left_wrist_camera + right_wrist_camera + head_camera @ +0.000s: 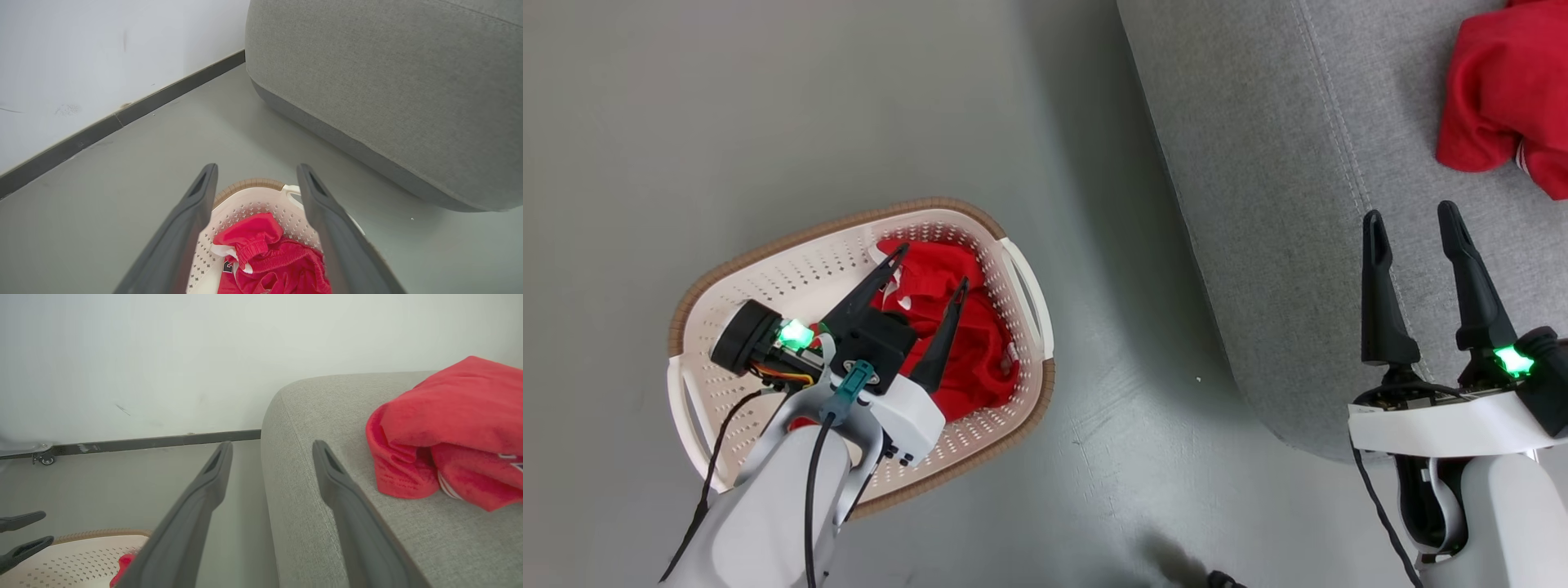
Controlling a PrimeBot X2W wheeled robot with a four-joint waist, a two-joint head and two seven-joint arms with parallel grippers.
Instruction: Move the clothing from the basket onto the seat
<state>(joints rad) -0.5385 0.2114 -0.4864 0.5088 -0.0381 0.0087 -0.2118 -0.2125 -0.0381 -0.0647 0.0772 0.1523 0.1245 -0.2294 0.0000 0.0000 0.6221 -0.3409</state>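
At the lower left of the head view you have the basket [768,278] standing on the floor [1111,457]. A heap of red clothing [984,359] with white trim lies in its right half, so that part of the job is not done. Your left gripper [933,265] hangs over that heap with its two fingers spread apart and nothing between them. In the left wrist view the fingers frame the crumpled cloth, and I cannot tell whether the tips touch it. Across a bare strip of floor, the grey seat [1258,163] takes up the right side of the frame. Your right gripper [1410,212] sits at the lower right, over the seat's near edge, fingers parted and empty. In the upper right corner a red garment [1503,98] already lies bunched on the seat, well apart from the basket. My reading is that one piece is delivered, the rest waits in the basket, and the next grab looks to be the left arm's. How many garments make up the heap I cannot tell.
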